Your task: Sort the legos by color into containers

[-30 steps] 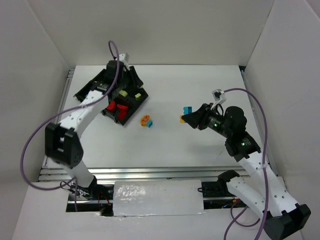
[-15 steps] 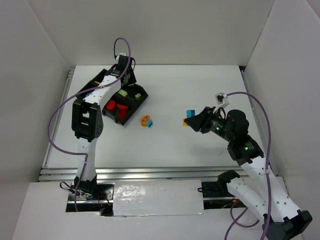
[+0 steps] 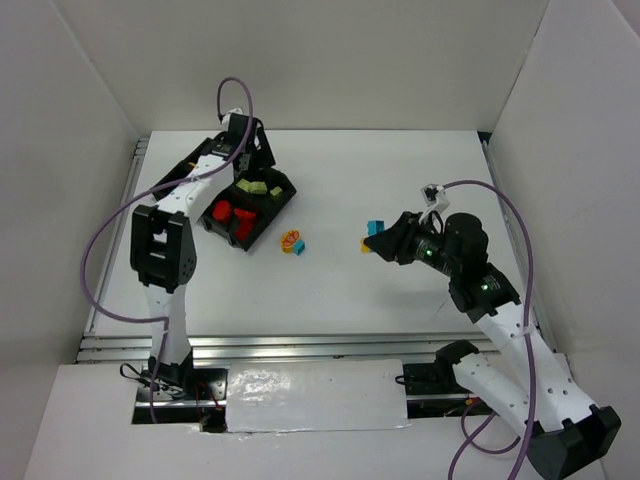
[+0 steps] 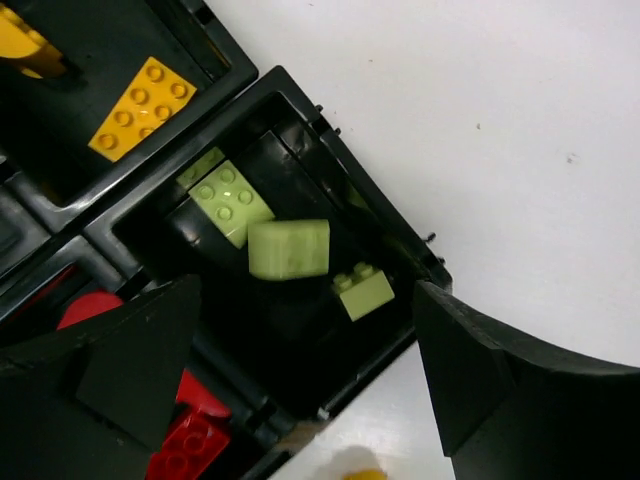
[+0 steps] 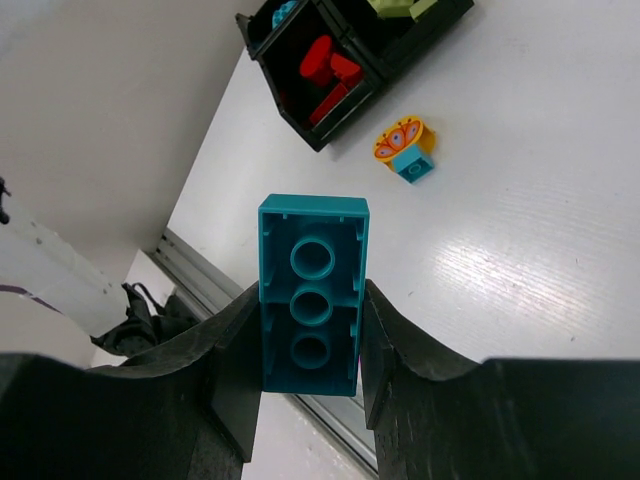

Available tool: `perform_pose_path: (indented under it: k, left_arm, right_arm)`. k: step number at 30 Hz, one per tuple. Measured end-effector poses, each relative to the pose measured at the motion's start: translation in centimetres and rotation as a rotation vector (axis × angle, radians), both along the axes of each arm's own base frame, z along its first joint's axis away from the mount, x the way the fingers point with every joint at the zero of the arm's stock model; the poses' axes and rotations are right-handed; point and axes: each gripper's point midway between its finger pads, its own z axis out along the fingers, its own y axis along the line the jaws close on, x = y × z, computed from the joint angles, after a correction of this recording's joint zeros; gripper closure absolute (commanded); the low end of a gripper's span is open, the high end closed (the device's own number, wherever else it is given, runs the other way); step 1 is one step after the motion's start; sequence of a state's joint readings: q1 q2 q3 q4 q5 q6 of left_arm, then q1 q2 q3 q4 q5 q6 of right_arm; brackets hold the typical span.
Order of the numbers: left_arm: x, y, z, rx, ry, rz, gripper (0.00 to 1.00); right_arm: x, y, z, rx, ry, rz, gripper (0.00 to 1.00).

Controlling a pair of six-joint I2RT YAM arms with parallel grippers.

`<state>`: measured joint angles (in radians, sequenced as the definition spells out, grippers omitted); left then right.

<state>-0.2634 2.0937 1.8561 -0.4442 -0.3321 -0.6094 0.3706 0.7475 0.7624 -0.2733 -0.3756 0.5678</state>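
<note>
My left gripper hangs open over the black tray, its jaws wide apart above the compartment holding three pale green legos. The neighbouring containers hold an orange plate and red legos. My right gripper is shut on a teal brick, held above the table to the right of centre. An orange-and-teal lego lies on the table just beside the tray. A small orange lego is held with the teal brick at the right gripper's tip.
White walls enclose the table on three sides. A metal rail runs along the near edge. The left arm's purple cable loops wide on the left.
My left gripper has gone from partly open to wide open over the pale green compartment, and the left arm has swung. The right gripper keeps the teal brick, barely moved.
</note>
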Motion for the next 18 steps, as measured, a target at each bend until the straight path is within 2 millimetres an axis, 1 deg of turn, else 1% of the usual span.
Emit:
perform_pose_path:
  k: [2, 3, 5, 6, 8, 10, 11, 12, 13, 14, 15, 16, 18]
  left_arm:
    - [-1.0, 0.0, 1.7, -0.017, -0.027, -0.014, 0.01]
    - [-2.1, -0.3, 2.8, -0.043, -0.045, -0.042, 0.02]
    - [-4.8, -1.4, 5.5, -0.126, -0.095, -0.129, 0.02]
    - [-6.5, -2.3, 7.2, -0.18, -0.14, -0.19, 0.02]
    - [-10.6, -4.6, 10.5, -0.309, -0.237, -0.351, 0.01]
    - [-15.6, -7.6, 14.0, -0.451, -0.369, -0.558, 0.01]
    - [-18.2, -9.1, 15.2, -0.518, -0.422, -0.664, 0.0]
    - [-20.6, -10.4, 16.1, -0.572, -0.46, -0.761, 0.01]
    - [-23.2, -11.9, 16.5, -0.624, -0.479, -0.865, 0.01]
    - [-25.3, -13.2, 16.6, -0.662, -0.484, -0.957, 0.01]
    - [-26.9, -14.3, 16.5, -0.693, -0.479, -1.024, 0.02]
    - [-28.9, -15.8, 16.1, -0.729, -0.455, -1.107, 0.02]
    - [-32.0, -17.9, 15.5, -0.777, -0.406, -1.22, 0.05]
  right_arm:
    - [0.1, 0.3, 0.1, 0.005, -0.003, 0.014, 1.0]
    - [0.0, 0.5, 0.2, 0.011, -0.008, 0.027, 1.0]
    - [-0.1, 1.0, 0.5, 0.029, -0.019, 0.061, 1.0]
    - [-0.2, 1.3, 0.8, 0.041, -0.03, 0.078, 1.0]
    - [-0.7, 2.0, 1.4, 0.074, -0.052, 0.129, 1.0]
    - [-1.3, 2.6, 2.0, 0.114, -0.08, 0.182, 1.0]
    - [-1.7, 2.8, 2.4, 0.132, -0.093, 0.206, 1.0]
    - [-2.1, 3.1, 2.9, 0.151, -0.112, 0.233, 1.0]
    - [-2.6, 3.3, 3.5, 0.176, -0.127, 0.263, 1.0]
    - [-3.0, 3.5, 4.1, 0.195, -0.147, 0.284, 1.0]
    - [-3.4, 3.7, 4.7, 0.219, -0.17, 0.309, 1.0]
    - [-3.9, 3.9, 5.3, 0.245, -0.185, 0.332, 1.0]
    - [-4.6, 4.1, 6.0, 0.291, -0.212, 0.368, 1.0]
